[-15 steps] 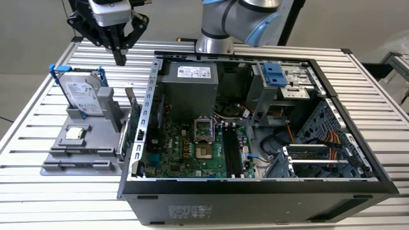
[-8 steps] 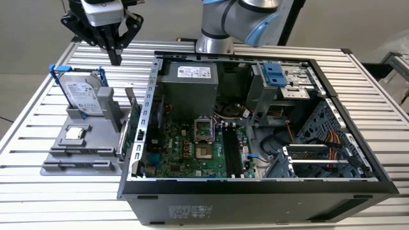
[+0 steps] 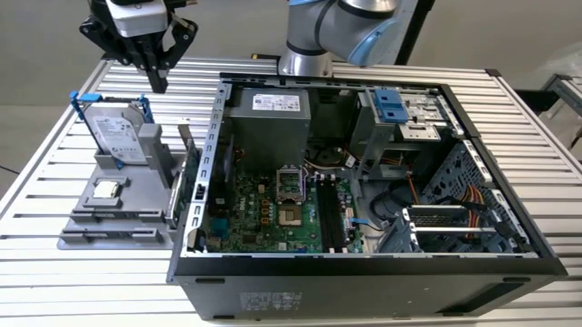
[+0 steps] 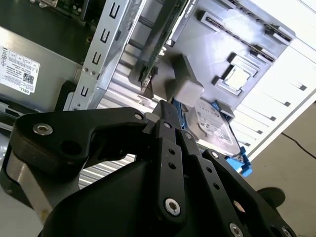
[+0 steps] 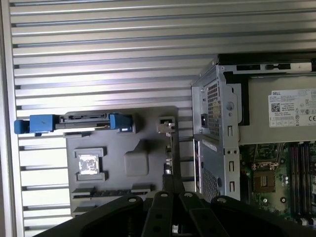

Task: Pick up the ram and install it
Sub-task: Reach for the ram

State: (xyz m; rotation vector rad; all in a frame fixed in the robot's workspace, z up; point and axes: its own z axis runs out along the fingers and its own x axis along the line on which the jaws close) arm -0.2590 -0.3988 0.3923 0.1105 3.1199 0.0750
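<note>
The ram (image 3: 182, 170) is a thin green stick standing on edge in a slot across the front end of a grey holder (image 3: 100, 211). In the first wrist view the ram (image 5: 170, 153) is edge-on, and in the second wrist view the ram (image 4: 157, 47) stands beyond the processor chip. My black gripper (image 3: 159, 83) hangs high above the holder's side, over an expansion card, apart from the ram. Its fingers (image 4: 165, 116) are shut together with nothing between them. In the first wrist view the gripper (image 5: 170, 195) lines up over the expansion card's near end.
The holder also carries a silver hard drive (image 3: 118, 133) in a blue frame and a small square processor chip (image 3: 108, 189). An open computer case (image 3: 209, 136) stands at the exterior view's right of the holder, showing the motherboard with dark memory slots (image 3: 332, 211). All stand on a slatted metal table (image 3: 54, 272).
</note>
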